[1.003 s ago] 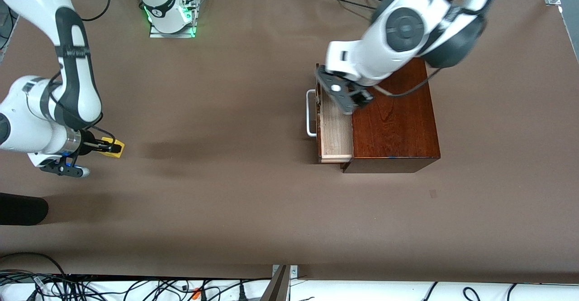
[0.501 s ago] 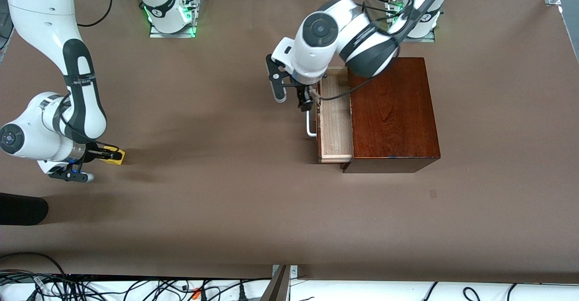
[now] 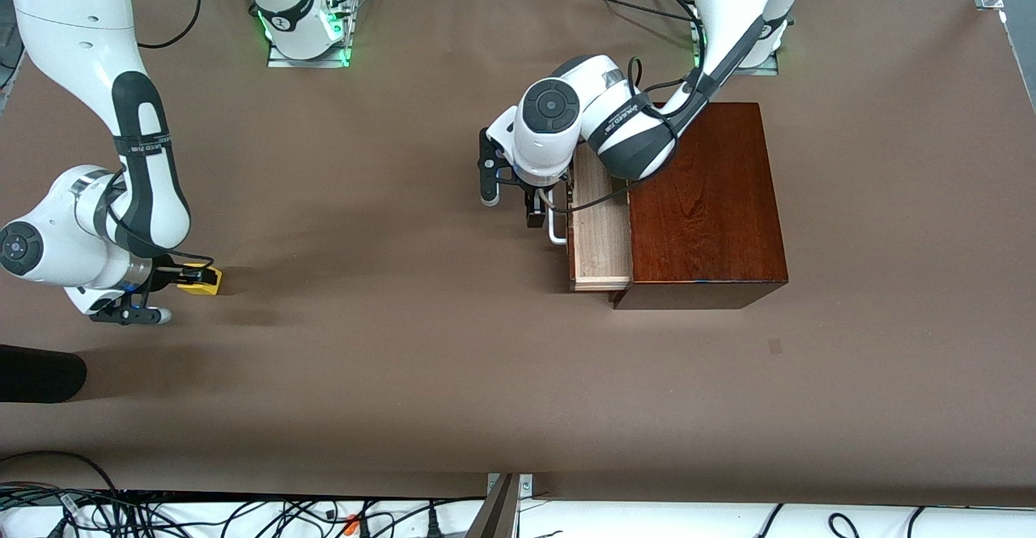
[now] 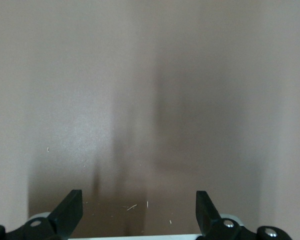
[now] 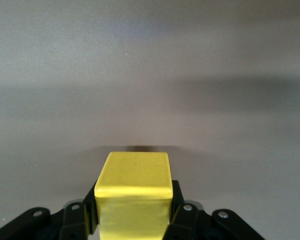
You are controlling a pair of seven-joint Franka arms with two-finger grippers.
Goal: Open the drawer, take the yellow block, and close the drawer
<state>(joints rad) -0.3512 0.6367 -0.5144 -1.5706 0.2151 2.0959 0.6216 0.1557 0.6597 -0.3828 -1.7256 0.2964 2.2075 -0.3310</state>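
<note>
A glossy dark wooden box (image 3: 708,202) sat toward the left arm's end of the brown table (image 3: 421,360), its drawer (image 3: 600,230) pulled partly out, the pale wood tray bare to the overhead camera and the white bar handle (image 3: 555,226) facing the right arm's end. The left gripper (image 3: 510,198) hung just beside that handle, over the table in front of the drawer, its two dark fingers (image 4: 70,212) spread wide apart with nothing between them; its wrist camera saw only bare tabletop, shadow and the handle's white edge. Well apart from the box, at the right arm's end of the table, the right gripper (image 3: 194,275) was closed firmly on the yellow block (image 3: 202,278), low over the table. Seen from the right wrist, the small cube (image 5: 134,192) sat square between the black fingers (image 5: 182,212), its plain top face catching the light, a thin shadow on the table beside it
</note>
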